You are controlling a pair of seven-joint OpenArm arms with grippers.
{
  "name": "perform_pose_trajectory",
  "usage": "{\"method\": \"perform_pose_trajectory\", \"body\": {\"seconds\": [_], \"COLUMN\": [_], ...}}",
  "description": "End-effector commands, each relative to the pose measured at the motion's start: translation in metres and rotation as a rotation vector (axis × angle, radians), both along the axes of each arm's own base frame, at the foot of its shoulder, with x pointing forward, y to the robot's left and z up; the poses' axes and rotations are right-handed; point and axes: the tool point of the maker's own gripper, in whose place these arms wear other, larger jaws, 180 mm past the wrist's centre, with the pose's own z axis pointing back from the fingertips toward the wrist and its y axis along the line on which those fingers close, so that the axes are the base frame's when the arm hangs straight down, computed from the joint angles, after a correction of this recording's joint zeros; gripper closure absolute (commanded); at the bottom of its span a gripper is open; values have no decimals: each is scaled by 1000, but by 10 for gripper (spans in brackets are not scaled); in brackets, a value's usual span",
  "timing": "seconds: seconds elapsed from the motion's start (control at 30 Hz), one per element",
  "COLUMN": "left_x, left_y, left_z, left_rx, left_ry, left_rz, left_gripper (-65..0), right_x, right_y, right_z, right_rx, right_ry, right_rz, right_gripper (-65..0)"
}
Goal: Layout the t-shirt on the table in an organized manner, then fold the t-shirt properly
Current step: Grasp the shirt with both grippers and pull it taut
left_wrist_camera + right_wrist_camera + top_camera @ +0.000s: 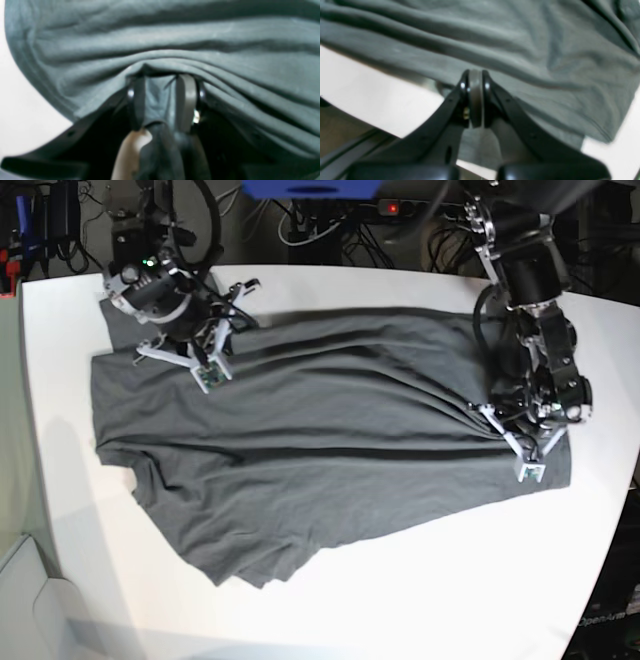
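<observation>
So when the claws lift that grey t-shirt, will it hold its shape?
Probably not: the t-shirt already ripples into long folds between the left claw and right claw, so it should sag. It likely slides easily on the smooth table.

The t-shirt [330,440] is coloured plain dark charcoal grey throughout; no print or pattern is shown. The surface [450,580] is finished in plain white. The fingers [505,102] of the right gripper [475,75] are moulded in black, with grey pads [475,100] fitted between them.
</observation>
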Motion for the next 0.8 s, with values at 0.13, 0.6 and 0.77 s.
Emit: {"method": "perform_pose_trajectory", "body": {"seconds": [0.13,0.6,0.77], "left_x": [15,-66,-94], "left_y": [19,-10,-25], "left_z": [59,66,34], "left_rx": [102,150,106], "left_ry": [-94,4,48], "left_rz": [11,8,-11], "left_gripper": [-211,-211,-211], "right_x": [36,60,58], "right_y": [18,45,47], "right_z": [10,-49,-59], "right_rx": [29,73,86], "right_ry": [-64,74,88], "right_rz": [43,72,71], "right_gripper": [0,0,0]}}
